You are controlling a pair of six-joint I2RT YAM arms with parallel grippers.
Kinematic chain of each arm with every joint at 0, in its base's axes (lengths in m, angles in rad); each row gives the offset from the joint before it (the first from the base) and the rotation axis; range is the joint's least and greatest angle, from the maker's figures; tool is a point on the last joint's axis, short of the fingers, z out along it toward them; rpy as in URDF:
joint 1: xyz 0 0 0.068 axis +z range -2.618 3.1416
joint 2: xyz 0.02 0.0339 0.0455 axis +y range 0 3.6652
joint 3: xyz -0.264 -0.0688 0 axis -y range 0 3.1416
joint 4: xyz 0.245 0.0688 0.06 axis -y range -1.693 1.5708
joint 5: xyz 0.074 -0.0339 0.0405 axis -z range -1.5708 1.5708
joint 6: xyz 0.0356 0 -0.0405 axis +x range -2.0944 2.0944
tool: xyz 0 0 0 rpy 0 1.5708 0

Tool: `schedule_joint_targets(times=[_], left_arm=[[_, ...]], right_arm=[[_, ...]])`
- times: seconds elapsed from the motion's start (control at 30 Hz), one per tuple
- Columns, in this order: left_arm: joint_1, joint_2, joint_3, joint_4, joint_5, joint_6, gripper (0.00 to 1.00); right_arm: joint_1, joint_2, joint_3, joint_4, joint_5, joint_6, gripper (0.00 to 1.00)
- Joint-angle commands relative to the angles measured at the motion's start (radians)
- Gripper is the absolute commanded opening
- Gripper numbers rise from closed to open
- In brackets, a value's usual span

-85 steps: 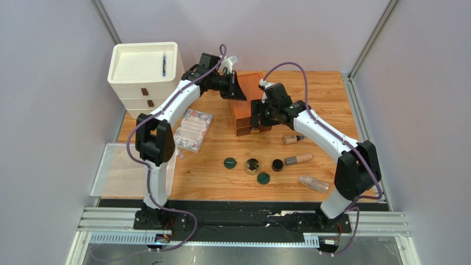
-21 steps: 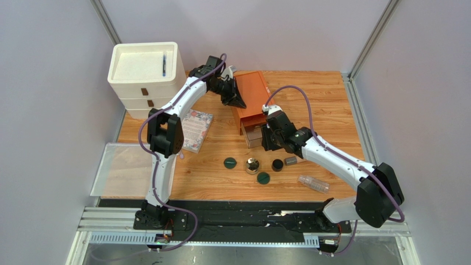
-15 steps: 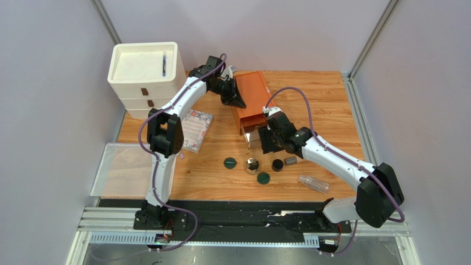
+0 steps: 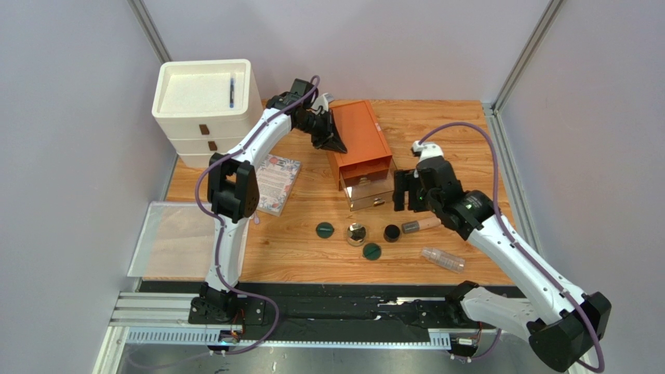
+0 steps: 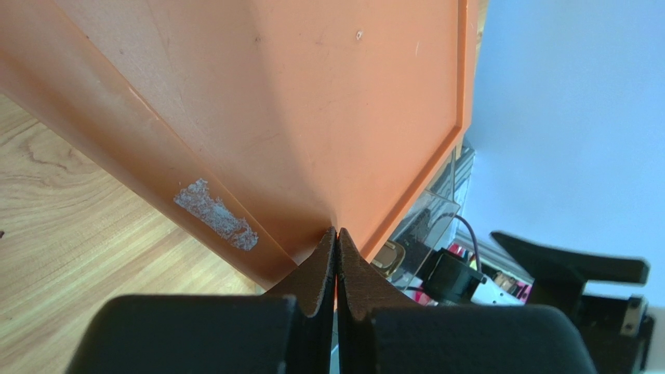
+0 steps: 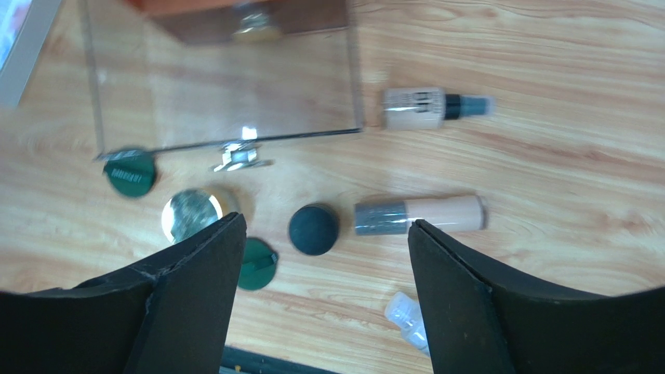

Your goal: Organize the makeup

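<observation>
The makeup lies on the wood in front of the orange-brown drawer box (image 4: 359, 140): two dark green compacts (image 4: 325, 230) (image 4: 371, 252), a gold-rimmed compact (image 4: 357, 233), a black jar (image 4: 391, 232), a beige tube (image 4: 419, 226) and a clear bottle (image 4: 442, 259). A second beige tube (image 6: 425, 107) shows only in the right wrist view. The box's clear drawer (image 4: 367, 195) stands pulled out and looks empty. My left gripper (image 4: 337, 142) is shut, its tips pressed against the box's left edge (image 5: 336, 234). My right gripper (image 4: 407, 192) is open and empty, raised above the black jar (image 6: 314, 230).
A floral notebook (image 4: 273, 183) lies left of the box. A white drawer unit (image 4: 204, 93) with a pen on top stands at the back left. A clear tray (image 4: 168, 238) sits at the near left edge. Grey walls close in both sides.
The drawer came out of the box under my right gripper. That gripper has since let go and swung up and to the right. The left arm has moved down a little.
</observation>
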Motion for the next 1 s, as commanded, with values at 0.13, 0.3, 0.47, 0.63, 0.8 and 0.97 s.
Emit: schedule_joint_targets(times=[0.13, 0.3, 0.47, 0.63, 0.8, 0.97], left_arm=[[0.008, -0.011, 0.000, -0.141, -0.077, 0.100, 0.00], [0.008, -0.011, 0.002, -0.170, -0.078, 0.123, 0.00], [0.019, -0.011, 0.003, -0.195, -0.080, 0.146, 0.00], [0.028, -0.013, 0.003, -0.198, -0.074, 0.152, 0.00], [0.038, -0.016, 0.010, -0.215, -0.071, 0.169, 0.00], [0.044, -0.014, 0.007, -0.221, -0.068, 0.181, 0.00]], right_arm=[[-0.396, 0.087, 0.038, -0.067, -0.185, 0.223, 0.79], [-0.519, 0.325, 0.189, -0.127, -0.364, 0.336, 0.79], [-0.530, 0.512, 0.343, -0.176, -0.458, 0.523, 0.84], [-0.543, 0.673, 0.408, -0.223, -0.494, 0.658, 0.84], [-0.545, 0.699, 0.368, -0.200, -0.516, 0.786, 0.81], [-0.545, 0.724, 0.305, -0.148, -0.525, 0.852, 0.75]])
